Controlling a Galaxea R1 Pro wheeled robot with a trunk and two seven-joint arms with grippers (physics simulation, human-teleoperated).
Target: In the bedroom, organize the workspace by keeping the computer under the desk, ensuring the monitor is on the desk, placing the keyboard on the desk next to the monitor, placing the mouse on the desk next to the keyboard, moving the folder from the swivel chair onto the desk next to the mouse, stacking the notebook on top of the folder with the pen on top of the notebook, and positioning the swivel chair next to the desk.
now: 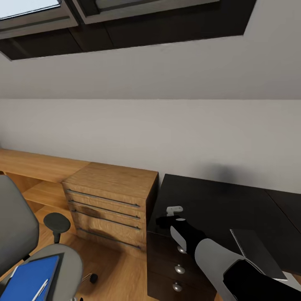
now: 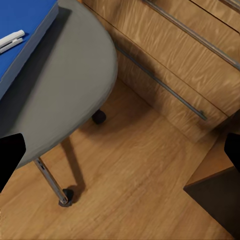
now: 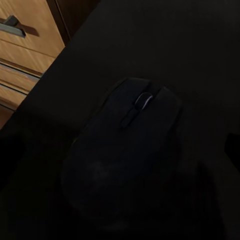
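Black mouse [image 3: 127,150] lies on the dark desk [image 1: 217,200], beneath the right hand [image 1: 172,213]; its fingers appear spread, touching nothing. Blue folder [image 1: 29,280] with white pen [image 1: 39,288] rests on the swivel chair [image 1: 67,255], left of the desk. Left hand's fingers [image 2: 10,152] apart.

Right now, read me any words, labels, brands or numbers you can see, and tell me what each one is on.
None can be read.
Blue folder: plain cover, no lettering.
White pen: no marking visible.
Black mouse: too dark to show any logo.
Wooden drawers and black desk: bare, no labels.
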